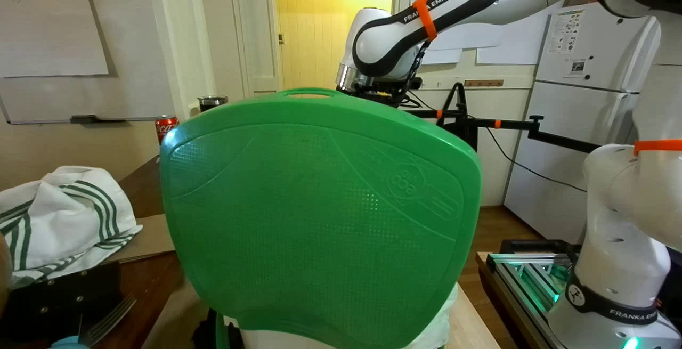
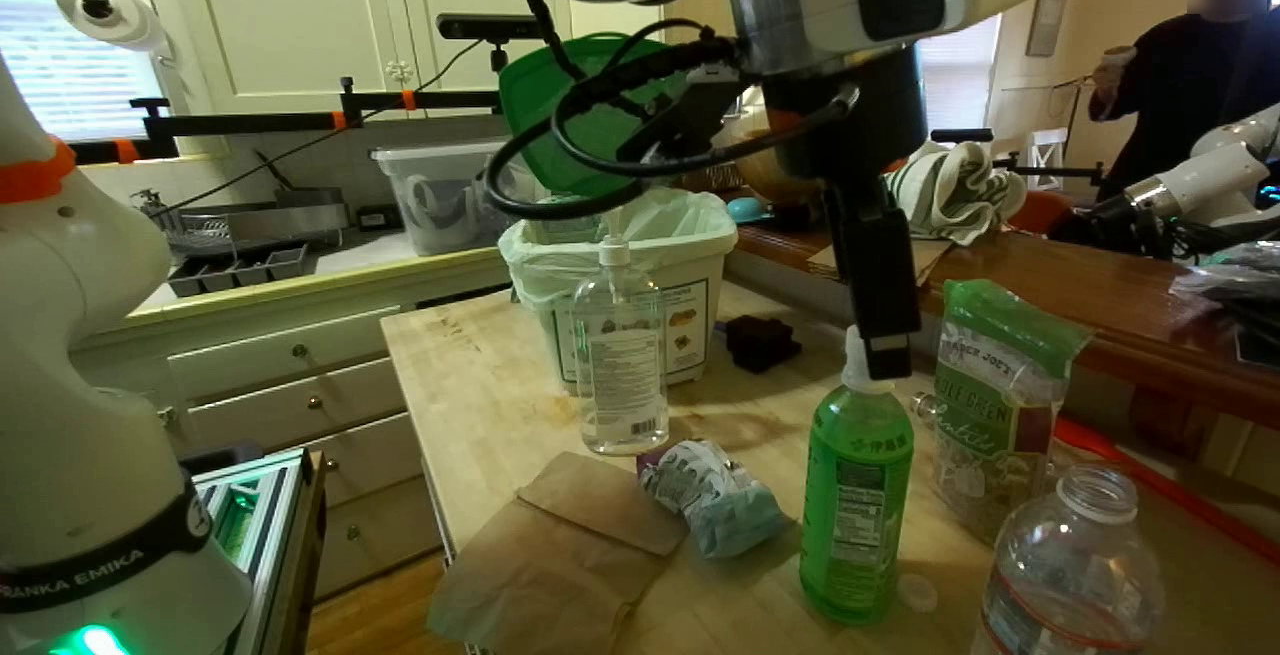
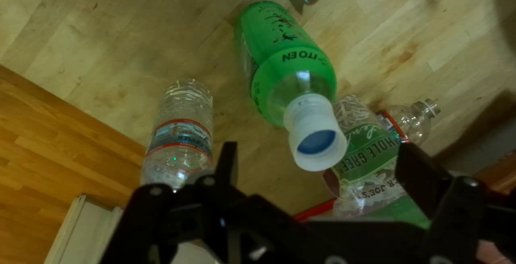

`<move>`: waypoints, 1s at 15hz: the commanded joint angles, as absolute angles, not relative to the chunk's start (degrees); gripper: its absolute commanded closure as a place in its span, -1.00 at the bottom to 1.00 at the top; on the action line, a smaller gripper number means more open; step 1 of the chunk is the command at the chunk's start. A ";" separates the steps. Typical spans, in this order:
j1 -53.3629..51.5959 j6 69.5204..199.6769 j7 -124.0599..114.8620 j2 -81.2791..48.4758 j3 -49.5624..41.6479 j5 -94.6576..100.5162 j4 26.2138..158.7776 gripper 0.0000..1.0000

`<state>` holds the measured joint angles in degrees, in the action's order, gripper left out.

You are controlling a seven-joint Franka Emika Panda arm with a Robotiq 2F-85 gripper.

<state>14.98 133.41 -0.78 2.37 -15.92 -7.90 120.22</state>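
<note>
In the wrist view my gripper (image 3: 316, 161) has its black fingers (image 3: 229, 163) spread wide on either side of a green ITOEN bottle's white neck (image 3: 310, 113). The bottle (image 2: 858, 515) stands upright on the wooden table, and its round white top shows blue inside. I see space between that top and each finger; nothing is gripped. An exterior view shows the gripper (image 2: 888, 355) pointing down at the bottle's top. A green-and-clear lentil bag (image 2: 1000, 405) stands close by. In the other outside picture a green plastic panel (image 1: 319, 210) hides the gripper.
Around the bottle are a clear bottle (image 2: 1070, 565), a pump bottle (image 2: 622, 365), a crumpled wrapper (image 2: 705, 495), brown paper (image 2: 560, 545) and a small white disc (image 2: 917, 592). A lined white bin (image 2: 690, 245) stands behind. A raised wooden counter (image 2: 1100, 285) borders the table.
</note>
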 commanded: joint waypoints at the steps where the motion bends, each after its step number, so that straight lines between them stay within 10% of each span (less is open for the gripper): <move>1: 15.05 132.70 -0.44 4.53 -15.76 -7.91 121.53 -1.00; 15: 14.58 129.20 1.31 11.06 -14.73 -4.26 123.44 -1.00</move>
